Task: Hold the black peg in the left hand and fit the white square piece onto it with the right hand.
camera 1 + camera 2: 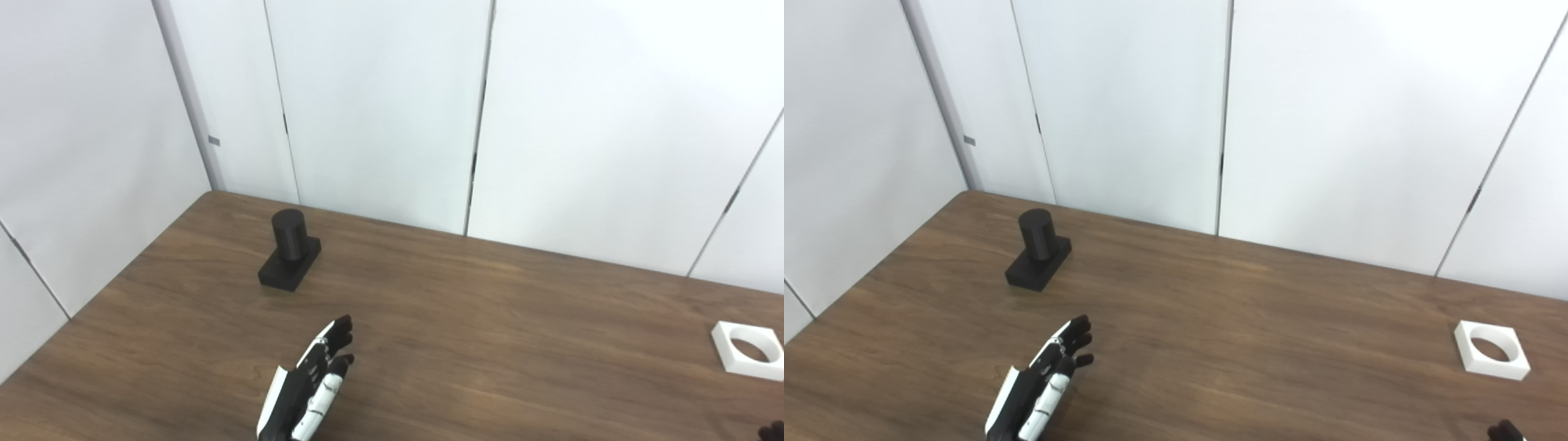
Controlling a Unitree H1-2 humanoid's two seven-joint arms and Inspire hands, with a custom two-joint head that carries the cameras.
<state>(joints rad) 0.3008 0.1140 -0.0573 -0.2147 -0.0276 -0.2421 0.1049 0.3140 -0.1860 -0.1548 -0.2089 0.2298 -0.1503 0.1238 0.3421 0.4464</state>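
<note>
Fingers [334, 343] of the left hand [306, 386] are spread, holding nothing, near the bench's [490, 343] front edge. Only dark fingertips of the right hand [1505, 431] show; cannot tell their state. Far left stands the black peg [289, 257], a cylinder on a block. Far right lies the white square piece [1491, 358], round-holed.

The peg [290, 248] stands upright on the table [465, 318], far left — the square piece [749, 350] lies flat far right, well apart. The left hand [309, 383] hovers nearer than the peg; the right hand [1505, 431] sits at the bottom-right edge.
</note>
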